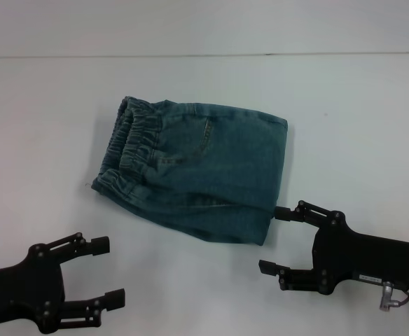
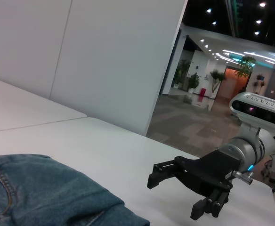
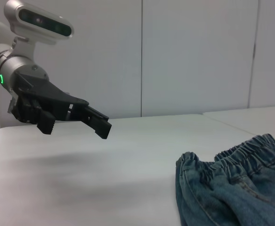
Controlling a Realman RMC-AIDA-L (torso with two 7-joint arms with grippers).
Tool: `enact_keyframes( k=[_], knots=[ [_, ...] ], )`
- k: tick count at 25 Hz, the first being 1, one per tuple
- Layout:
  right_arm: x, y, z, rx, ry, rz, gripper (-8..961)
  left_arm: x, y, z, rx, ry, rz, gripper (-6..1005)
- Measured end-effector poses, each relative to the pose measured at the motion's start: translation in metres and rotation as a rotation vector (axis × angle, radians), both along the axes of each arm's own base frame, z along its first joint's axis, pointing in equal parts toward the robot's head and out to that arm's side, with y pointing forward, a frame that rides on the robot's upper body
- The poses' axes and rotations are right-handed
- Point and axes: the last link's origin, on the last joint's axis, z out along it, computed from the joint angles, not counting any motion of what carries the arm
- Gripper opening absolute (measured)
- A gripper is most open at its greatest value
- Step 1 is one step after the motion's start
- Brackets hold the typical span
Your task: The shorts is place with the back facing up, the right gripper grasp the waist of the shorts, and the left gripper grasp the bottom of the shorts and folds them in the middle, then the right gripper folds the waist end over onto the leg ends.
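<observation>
Right hand (image 1: 278, 239) hovers wide at the leg hems of the shorts (image 1: 197, 168); left hand (image 1: 108, 271) waits wide. We judge the lengthwise fold done; next, grasp the waist.

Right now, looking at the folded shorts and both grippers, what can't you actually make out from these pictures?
- Underside of the shorts: hidden in the head view by their own top layer, so I cannot check how the leg ends line up.
- Left gripper: its arm is cut off by the head view's bottom left edge.
- Right gripper: its arm runs off the right edge.
- Shorts in both wrist views: cut off by the frame edge.
- Table: its extent runs beyond the frame.
</observation>
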Motion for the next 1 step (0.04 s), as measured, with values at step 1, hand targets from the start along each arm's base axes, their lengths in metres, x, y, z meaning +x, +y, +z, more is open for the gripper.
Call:
enact_keyframes(
  k=[1],
  knots=[
    [-0.0003, 0.0003, -0.0001, 0.0, 0.0, 0.001, 919, 0.0002, 0.0, -0.0004, -0.001, 0.0, 0.0, 908]
  ],
)
